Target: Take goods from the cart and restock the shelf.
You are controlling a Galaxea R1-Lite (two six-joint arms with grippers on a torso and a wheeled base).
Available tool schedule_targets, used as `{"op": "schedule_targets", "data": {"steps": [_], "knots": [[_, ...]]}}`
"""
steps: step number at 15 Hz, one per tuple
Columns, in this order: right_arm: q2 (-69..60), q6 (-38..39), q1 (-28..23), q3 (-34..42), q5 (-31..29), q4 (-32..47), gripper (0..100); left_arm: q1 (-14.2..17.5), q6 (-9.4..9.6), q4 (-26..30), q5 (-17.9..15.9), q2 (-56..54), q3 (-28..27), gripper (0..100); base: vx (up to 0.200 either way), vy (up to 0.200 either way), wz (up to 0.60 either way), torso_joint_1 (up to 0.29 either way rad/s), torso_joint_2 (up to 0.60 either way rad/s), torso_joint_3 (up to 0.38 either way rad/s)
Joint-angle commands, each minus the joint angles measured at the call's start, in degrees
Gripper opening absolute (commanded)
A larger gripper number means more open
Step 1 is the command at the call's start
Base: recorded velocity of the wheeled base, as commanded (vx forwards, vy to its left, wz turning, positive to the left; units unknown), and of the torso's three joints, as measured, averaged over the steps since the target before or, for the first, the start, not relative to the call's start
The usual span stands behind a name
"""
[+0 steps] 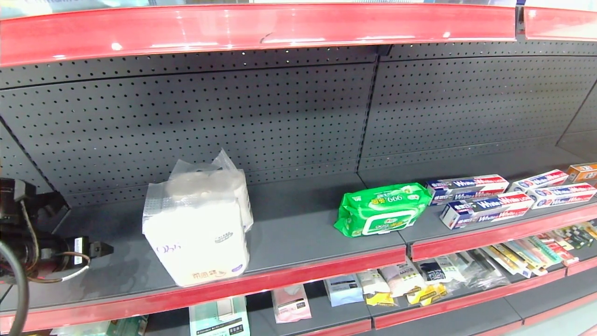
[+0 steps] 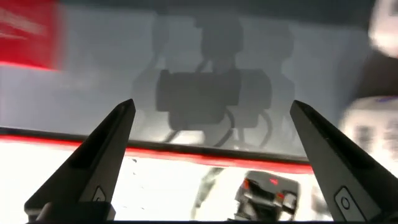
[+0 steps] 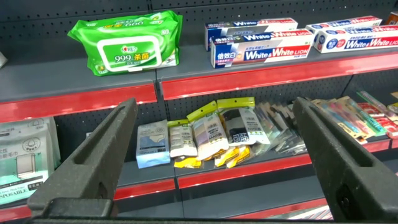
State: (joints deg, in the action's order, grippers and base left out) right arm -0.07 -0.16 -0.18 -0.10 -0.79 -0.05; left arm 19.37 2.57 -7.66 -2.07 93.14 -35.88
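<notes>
The left gripper is released, its two dark fingers spread wide with nothing between them. In the head view it hangs at the far left, low over the grey shelf board and apart from the goods on it. The right gripper is likewise spread and empty. It faces the shelf front from some way off.

Just right of the left gripper, with a gap between, a pack of toilet paper rolls stands upright in clear plastic wrap. It sits near the red front edge of the shelf. Well apart to its right, a green pack of wet wipes stands on its long edge, lid side to the front, at the end of that board. Just beside it, on the next board, several long toothpaste boxes lie flat in two rows. An orange box lies at the far right.

On the shelf below lie a teal and white box, a pink packet and a cluster of small packets. Farther right lie carded toothbrushes.
</notes>
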Motion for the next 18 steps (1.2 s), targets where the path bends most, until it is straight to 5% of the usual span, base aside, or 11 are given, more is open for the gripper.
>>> {"op": "schedule_targets", "data": {"steps": [1,3,7,18], "knots": [[0.07,-0.02,0.01,0.01,0.00,-0.04,100,1.99,0.86,-0.08,-0.30,-2.43,1.42,100,0.000,0.000,0.00,0.000,0.00,0.000],[0.07,-0.02,0.01,0.01,0.00,-0.04,100,-0.83,0.24,-0.08,-0.39,-1.03,2.74,100,0.000,0.000,0.00,0.000,0.00,0.000],[0.07,-0.02,0.01,0.01,0.00,-0.04,100,-10.14,-9.60,-3.07,0.23,6.62,0.28,100,0.000,0.000,0.00,0.000,0.00,0.000],[0.07,-0.02,0.01,0.01,0.00,-0.04,100,-11.99,-10.13,-5.62,0.67,11.98,-2.97,100,0.000,0.000,0.00,0.000,0.00,0.000]]}}
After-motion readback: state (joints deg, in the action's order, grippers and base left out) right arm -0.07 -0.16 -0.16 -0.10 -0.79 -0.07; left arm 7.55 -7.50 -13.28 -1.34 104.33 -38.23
